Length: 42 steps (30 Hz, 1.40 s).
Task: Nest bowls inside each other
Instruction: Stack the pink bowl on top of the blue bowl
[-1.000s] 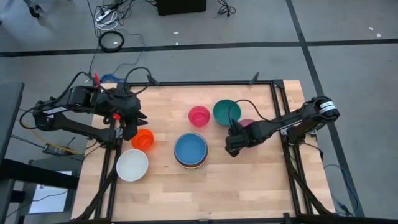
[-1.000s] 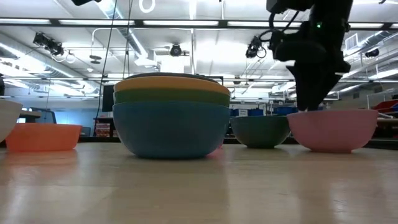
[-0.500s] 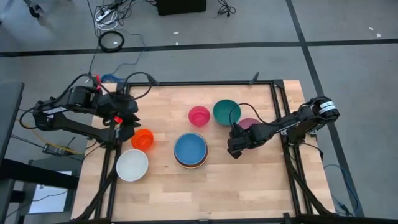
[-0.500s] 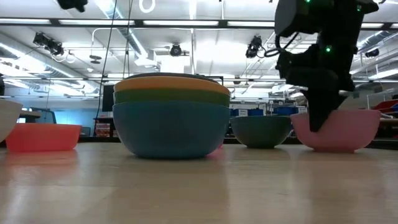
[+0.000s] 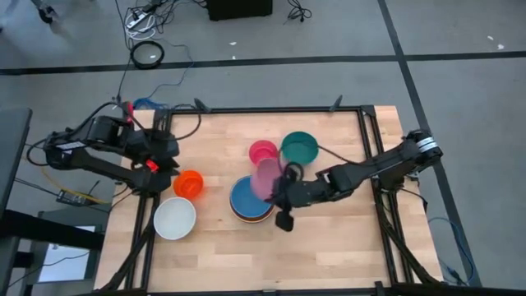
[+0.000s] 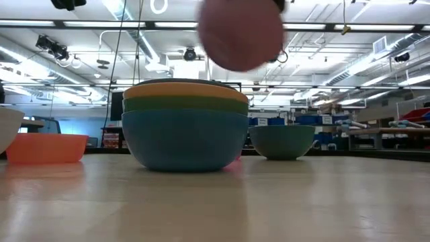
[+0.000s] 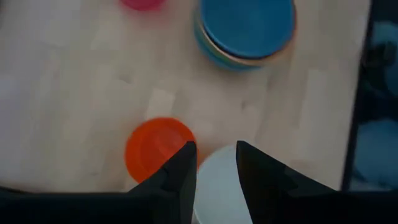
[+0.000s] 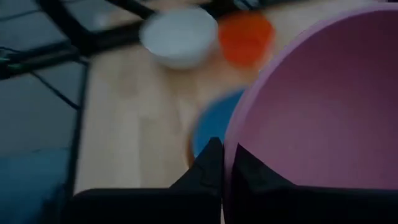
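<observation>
My right gripper is shut on a mauve bowl, which hangs tilted in the air over the stack of nested bowls, blue on top. In the low view the mauve bowl floats above that stack. Resting on their bases on the table are a pink bowl, a teal bowl, an orange bowl and a white bowl. My left gripper stands open above the orange and white bowls, at the table's left edge. My right gripper holds the mauve bowl by its rim, one finger inside the bowl and one finger outside. The fingers come slanting down from the table's right side. The bowl is lifted clear and tipped on its side, above the blue stack.
The wooden table has a black frame round its edges. Bare wood lies along the near edge and at the right, where the mauve bowl stood. Cables lie on the floor beyond the far edge.
My right gripper has shut on the mauve bowl's rim, lifted it clear of the table and carried it toward the table's left, over the blue stack. The bowl has tipped from upright onto its side. My left gripper has drawn back a little toward the left edge.
</observation>
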Available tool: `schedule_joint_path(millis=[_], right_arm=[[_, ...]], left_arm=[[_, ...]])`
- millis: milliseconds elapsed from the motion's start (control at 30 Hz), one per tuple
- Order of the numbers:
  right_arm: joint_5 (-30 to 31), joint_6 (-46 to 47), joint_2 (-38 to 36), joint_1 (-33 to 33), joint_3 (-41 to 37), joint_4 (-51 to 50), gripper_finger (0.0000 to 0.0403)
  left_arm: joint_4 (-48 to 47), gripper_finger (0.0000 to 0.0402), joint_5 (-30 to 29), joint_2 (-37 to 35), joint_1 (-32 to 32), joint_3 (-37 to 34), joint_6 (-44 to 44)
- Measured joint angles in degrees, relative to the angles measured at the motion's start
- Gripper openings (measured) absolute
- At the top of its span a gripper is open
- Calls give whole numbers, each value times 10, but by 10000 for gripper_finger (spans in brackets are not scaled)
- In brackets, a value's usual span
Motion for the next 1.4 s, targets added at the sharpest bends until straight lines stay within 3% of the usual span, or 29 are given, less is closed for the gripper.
schedule_joint_path(millis=[200,400,500,733,900,1400], right_arm=[[-76,-42,71,-26,14,35,0],[-121,-43,91,-39,16,38,4],[-151,-43,90,-45,16,42,27],[-166,-21,89,-51,16,37,113],[-167,-11,88,-49,16,36,147],[-146,7,88,-42,1,34,136]], left_arm=[[-36,122,1,12,-50,0,-44],[-39,122,0,12,-91,0,-90],[-38,122,-1,12,-108,0,-111],[-38,122,-16,12,-144,0,-155],[-38,122,-25,16,-178,0,-201],[-33,122,-57,79,-261,0,-239]])
